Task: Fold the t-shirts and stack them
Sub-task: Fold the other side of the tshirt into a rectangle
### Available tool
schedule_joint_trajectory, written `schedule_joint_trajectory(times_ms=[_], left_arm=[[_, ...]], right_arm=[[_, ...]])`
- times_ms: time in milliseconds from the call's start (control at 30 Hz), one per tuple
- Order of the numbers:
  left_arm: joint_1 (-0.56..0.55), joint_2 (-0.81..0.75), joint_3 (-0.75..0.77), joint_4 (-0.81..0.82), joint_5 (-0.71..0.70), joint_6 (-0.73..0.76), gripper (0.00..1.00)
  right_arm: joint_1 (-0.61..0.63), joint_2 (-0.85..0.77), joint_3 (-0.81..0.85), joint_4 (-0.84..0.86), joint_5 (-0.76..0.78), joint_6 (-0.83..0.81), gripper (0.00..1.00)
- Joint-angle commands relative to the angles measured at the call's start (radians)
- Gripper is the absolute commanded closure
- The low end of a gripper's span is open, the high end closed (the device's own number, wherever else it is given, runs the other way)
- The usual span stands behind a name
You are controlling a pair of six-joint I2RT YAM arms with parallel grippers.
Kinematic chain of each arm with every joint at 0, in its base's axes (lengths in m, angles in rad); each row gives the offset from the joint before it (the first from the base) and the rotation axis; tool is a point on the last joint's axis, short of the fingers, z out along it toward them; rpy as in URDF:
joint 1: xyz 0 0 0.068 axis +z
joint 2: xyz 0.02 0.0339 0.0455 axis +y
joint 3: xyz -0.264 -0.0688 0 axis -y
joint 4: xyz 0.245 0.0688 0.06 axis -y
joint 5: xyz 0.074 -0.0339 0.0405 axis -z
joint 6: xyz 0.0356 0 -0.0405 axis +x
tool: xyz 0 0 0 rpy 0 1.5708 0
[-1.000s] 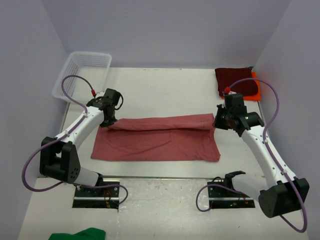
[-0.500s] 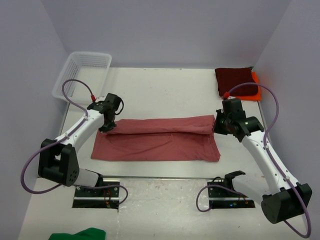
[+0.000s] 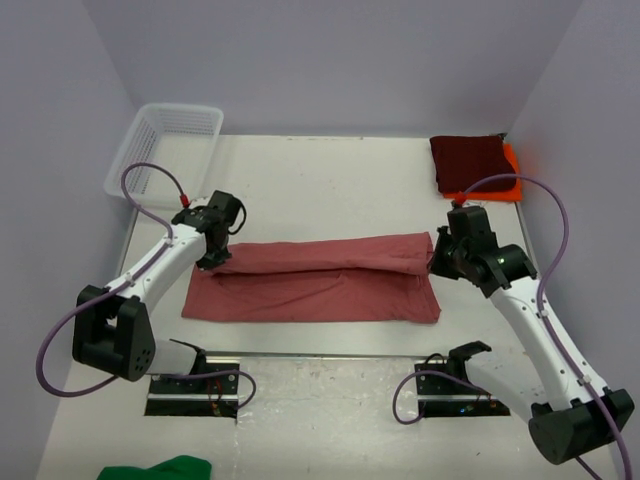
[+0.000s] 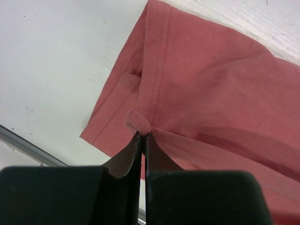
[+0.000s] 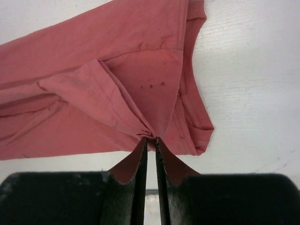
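Note:
The faded rose t-shirt [image 3: 310, 280] lies across the middle of the table, its far long edge lifted over the near half. My left gripper [image 3: 214, 256] is shut on the shirt's left end; a small tab of cloth [image 4: 137, 120] pokes out past the tips of my left gripper [image 4: 142, 135]. My right gripper [image 3: 436, 258] has just begun to open at the right end, where gathered cloth [image 5: 149, 131] is still at the tips of my right gripper [image 5: 151, 138]. A folded dark maroon t-shirt [image 3: 466, 160] rests on an orange t-shirt [image 3: 512, 172] at the back right.
A white mesh basket [image 3: 165, 145] stands at the back left corner. A bit of green cloth [image 3: 155, 469] shows at the front left edge. Grey walls close the table in at the left, back and right.
Both grippers have carried the shirt's far edge nearer, toward the front of the table, so the fold sits lower over the near half. The left stayed shut on the cloth; the right has just begun to open.

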Motion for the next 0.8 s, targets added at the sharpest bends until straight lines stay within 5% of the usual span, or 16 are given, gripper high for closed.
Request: schedule_joint_trajectory(times_ms=[0, 200, 500, 600, 633, 700, 733, 767], left_arm=[[-0.005, -0.043, -0.005, -0.035, 0.013, -0.039, 1.00], [-0.006, -0.145, 0.036, -0.047, 0.044, -0.087, 0.77], [-0.005, -0.138, 0.225, -0.148, -0.196, -0.220, 0.75], [0.004, -0.121, 0.187, 0.049, -0.063, -0.069, 0.78], [0.007, -0.066, 0.187, 0.077, -0.021, -0.009, 0.96], [0.007, 0.062, 0.231, 0.062, 0.039, -0.004, 1.00], [0.004, 0.107, 0.243, 0.065, 0.068, 0.019, 1.00], [0.001, 0.138, 0.250, 0.079, 0.092, 0.036, 1.00]], right_arm=[[0.019, -0.037, 0.009, -0.032, 0.039, 0.035, 0.85], [0.046, -0.001, 0.058, -0.039, 0.073, 0.050, 0.54], [0.054, 0.299, 0.242, 0.060, 0.062, -0.025, 0.53], [0.056, 0.388, 0.274, 0.125, 0.041, -0.037, 0.60], [0.054, 0.411, 0.285, 0.142, 0.041, -0.038, 0.67], [0.056, 0.487, 0.325, 0.155, 0.005, -0.045, 0.76], [0.054, 0.511, 0.349, 0.169, -0.005, -0.052, 0.97], [0.056, 0.535, 0.363, 0.172, -0.010, -0.052, 1.00]])
